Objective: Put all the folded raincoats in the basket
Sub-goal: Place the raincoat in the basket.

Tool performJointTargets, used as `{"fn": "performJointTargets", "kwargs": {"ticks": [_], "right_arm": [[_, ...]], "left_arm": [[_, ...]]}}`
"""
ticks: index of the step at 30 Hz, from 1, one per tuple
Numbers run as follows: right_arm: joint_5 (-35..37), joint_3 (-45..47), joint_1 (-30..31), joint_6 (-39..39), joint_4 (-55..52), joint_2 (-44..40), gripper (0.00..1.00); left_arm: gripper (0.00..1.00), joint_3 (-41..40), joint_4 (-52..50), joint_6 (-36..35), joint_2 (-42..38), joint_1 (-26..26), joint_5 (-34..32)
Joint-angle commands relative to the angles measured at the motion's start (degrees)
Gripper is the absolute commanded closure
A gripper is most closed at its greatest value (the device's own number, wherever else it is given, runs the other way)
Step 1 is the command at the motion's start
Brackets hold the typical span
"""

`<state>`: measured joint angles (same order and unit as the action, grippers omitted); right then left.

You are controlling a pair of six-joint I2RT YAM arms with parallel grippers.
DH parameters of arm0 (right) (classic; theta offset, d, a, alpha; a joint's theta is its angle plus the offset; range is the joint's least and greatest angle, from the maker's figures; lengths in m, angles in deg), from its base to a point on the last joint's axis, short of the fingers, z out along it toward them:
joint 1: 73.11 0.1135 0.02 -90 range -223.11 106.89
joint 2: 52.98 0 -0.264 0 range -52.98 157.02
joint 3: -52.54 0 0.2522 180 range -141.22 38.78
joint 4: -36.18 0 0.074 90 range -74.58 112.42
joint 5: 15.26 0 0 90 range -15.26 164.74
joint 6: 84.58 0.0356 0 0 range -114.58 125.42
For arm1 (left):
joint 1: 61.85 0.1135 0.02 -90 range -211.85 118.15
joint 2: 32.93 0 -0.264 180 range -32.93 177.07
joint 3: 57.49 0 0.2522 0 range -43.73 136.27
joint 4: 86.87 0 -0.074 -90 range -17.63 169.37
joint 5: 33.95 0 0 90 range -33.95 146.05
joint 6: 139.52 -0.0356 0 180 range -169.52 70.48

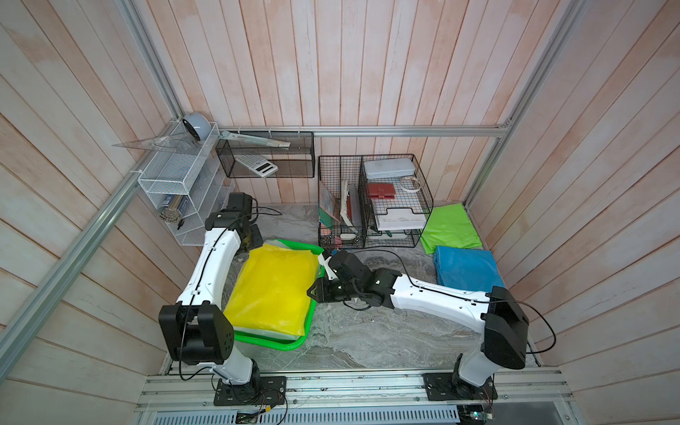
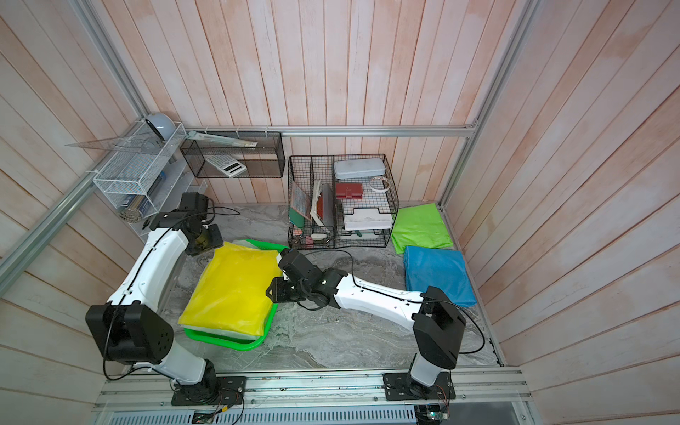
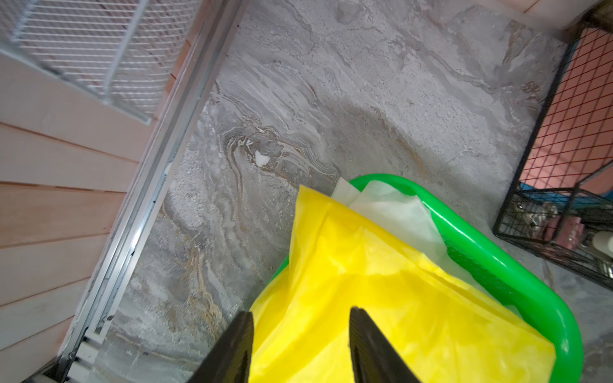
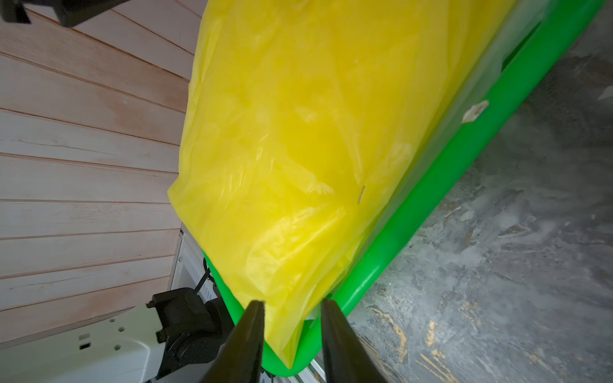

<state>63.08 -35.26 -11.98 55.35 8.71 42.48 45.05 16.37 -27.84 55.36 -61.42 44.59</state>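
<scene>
The folded yellow raincoat (image 1: 276, 287) (image 2: 232, 290) lies on the bright green basket (image 1: 279, 344) (image 2: 228, 340), covering most of it and overhanging the rim on the left side. My left gripper (image 3: 302, 313) is open at the raincoat's far left corner (image 3: 381, 298), its fingers apart above the film. My right gripper (image 4: 292, 303) is open at the right edge, with nothing between its fingers. In a top view the right gripper (image 1: 312, 292) is at the basket's right side.
A pale translucent folded sheet (image 3: 391, 209) lies under the yellow raincoat in the basket (image 3: 497, 252). A green folded raincoat (image 1: 450, 226) and a blue one (image 1: 465, 268) lie at the right. Black wire racks (image 1: 371, 202) stand behind the basket; a white mesh shelf (image 1: 176, 176) hangs at the left.
</scene>
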Motion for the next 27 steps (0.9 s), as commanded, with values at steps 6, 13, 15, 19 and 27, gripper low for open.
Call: {"fn": "performJointTargets", "kwargs": {"ticks": [6,13,15,19,27], "right_arm": [[-7.11,-8.63,-5.88,-3.26,-1.0,7.7,0.8],[-10.95,-21.21,-6.91,-4.93,-3.46,19.55,0.81],[-10.51,-24.65,-7.13,-5.45,-4.62,22.49,0.81],[-8.8,-30.14,-8.08,-4.94,-6.74,27.35,0.82],[-5.36,-32.78,-9.83,-3.99,-8.3,32.48,0.86]], "left_arm": [[0.57,-15.84,-4.55,8.49,-17.82,0.44,4.27],[0.71,-29.13,-5.09,16.66,-30.47,0.45,5.35],[0.71,-31.09,-5.61,17.76,-32.09,0.37,3.99],[0.71,-33.41,-7.25,19.37,-32.07,0.4,1.51],[0.71,-34.32,-5.55,20.26,-30.07,0.45,0.03]]}}
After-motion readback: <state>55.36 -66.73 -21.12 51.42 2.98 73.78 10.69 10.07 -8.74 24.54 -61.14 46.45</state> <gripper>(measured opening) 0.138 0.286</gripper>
